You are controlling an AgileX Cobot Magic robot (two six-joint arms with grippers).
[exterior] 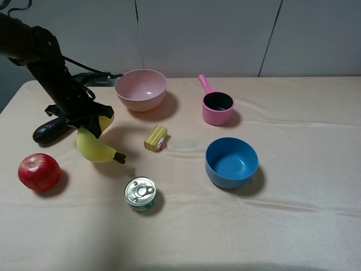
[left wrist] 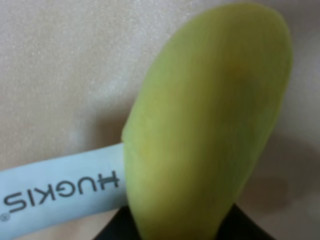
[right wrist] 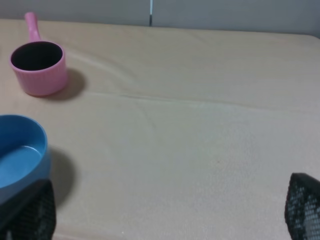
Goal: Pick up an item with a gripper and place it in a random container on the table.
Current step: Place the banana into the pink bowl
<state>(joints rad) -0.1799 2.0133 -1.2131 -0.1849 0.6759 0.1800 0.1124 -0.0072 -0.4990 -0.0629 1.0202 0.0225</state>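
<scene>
The yellow plush banana hangs from my left gripper, which is shut on its middle; its dark brown stem tip points down and right, close to the cloth. The left wrist view is filled by the banana and its white tag. The round pale pink bowl stands behind and to the right of the gripper, empty. My right gripper is open, its fingertips wide apart above the beige table. It is out of the exterior high view.
A dark eggplant and a red fruit lie left of the banana. A tin can, a small yellow block, a blue bowl and a hot-pink handled pot stand further right.
</scene>
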